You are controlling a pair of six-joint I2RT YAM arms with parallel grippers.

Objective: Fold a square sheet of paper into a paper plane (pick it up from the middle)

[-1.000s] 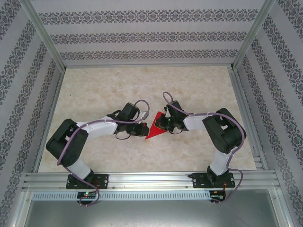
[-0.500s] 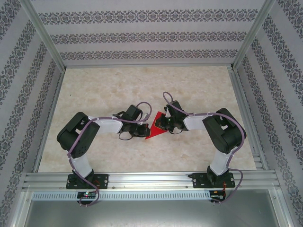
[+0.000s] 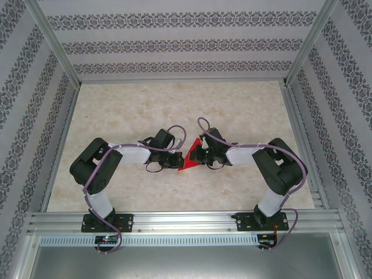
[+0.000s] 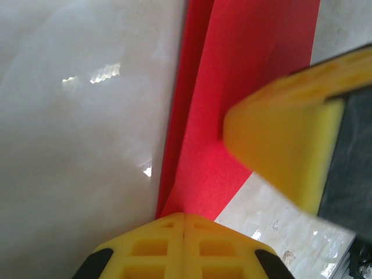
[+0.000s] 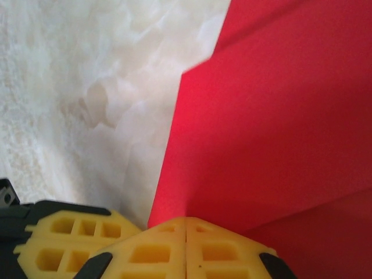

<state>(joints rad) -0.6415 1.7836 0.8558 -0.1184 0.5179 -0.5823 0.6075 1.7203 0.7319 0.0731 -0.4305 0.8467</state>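
Red square sheet of paper (image 3: 189, 159), creased, is sitting near the middle of the counter (image 3: 174, 104). Left jaws are clamping one edge, right jaws are clamping the opposite edge.

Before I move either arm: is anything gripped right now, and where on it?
The red paper, by both: left gripper pinches one end at the crease, right gripper the opposite side.

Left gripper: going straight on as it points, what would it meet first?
The red paper it is shut on lies straight ahead of the left gripper. A yellow finger of the right gripper sits just beside that line; depth is unclear.
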